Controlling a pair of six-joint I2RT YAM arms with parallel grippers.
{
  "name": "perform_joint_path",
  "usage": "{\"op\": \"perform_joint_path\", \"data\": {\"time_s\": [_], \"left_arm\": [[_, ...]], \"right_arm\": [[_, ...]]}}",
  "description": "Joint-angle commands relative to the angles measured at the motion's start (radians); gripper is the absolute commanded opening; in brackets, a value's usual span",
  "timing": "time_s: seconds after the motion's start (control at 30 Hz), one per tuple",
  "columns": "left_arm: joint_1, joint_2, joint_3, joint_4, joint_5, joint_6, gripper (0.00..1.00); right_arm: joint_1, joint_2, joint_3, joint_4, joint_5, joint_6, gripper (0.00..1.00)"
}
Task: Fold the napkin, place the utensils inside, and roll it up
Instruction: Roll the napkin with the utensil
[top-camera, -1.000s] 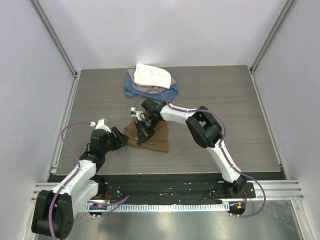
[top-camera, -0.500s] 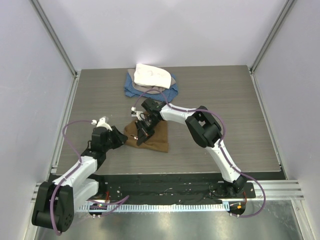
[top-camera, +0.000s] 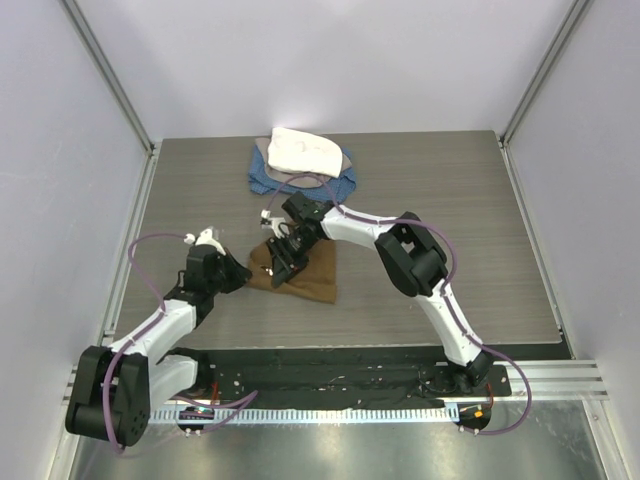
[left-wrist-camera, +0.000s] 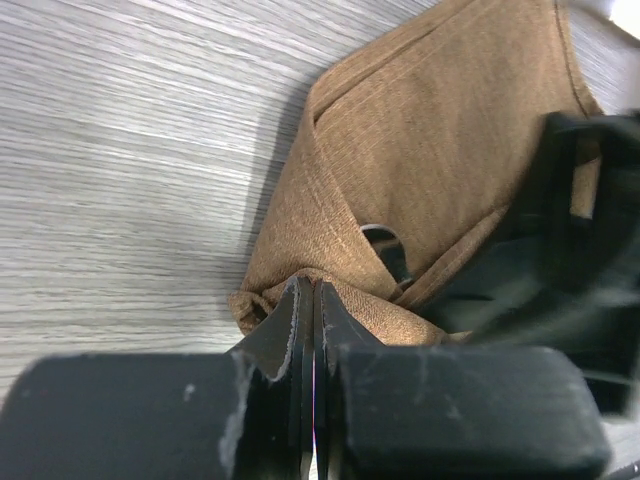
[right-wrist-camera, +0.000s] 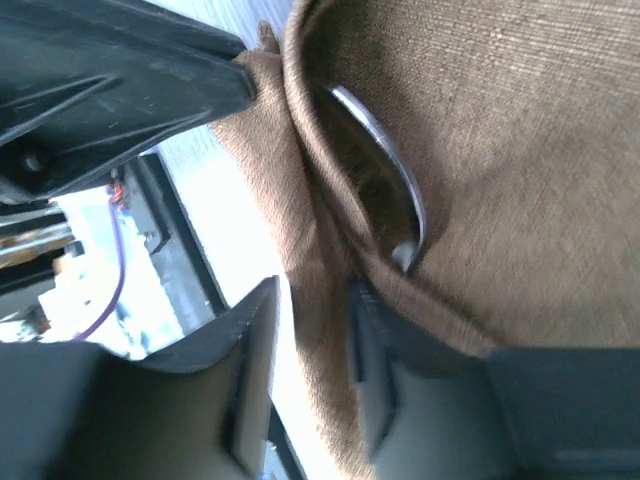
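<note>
Evidently the folded napkin lies on the bench left of centre, the spoon tucked in its fold with only the silver bowl peeking toward the left end effector; its handle is hidden, so its long axis probably follows the crease. That end effector's fingers are pressed together at the napkin's rumpled corner, the right end effector is releasing a fold beside the bowl, and a tug from either could spill the spoon bowl-first.
</note>
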Motion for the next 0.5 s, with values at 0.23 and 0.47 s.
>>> {"op": "perform_joint_path", "data": {"time_s": [0.23,0.47], "left_arm": [[0.004,0.021,0.056,-0.058,-0.087,-0.002,0.0],[0.006,0.021,0.061,-0.066,-0.088,0.001,0.0]], "right_arm": [[0.014,-0.413,-0.295,0.222,0.369,-0.155,0.65],[0.172,-0.591,-0.568,0.367,0.762,-0.305,0.66]]}}
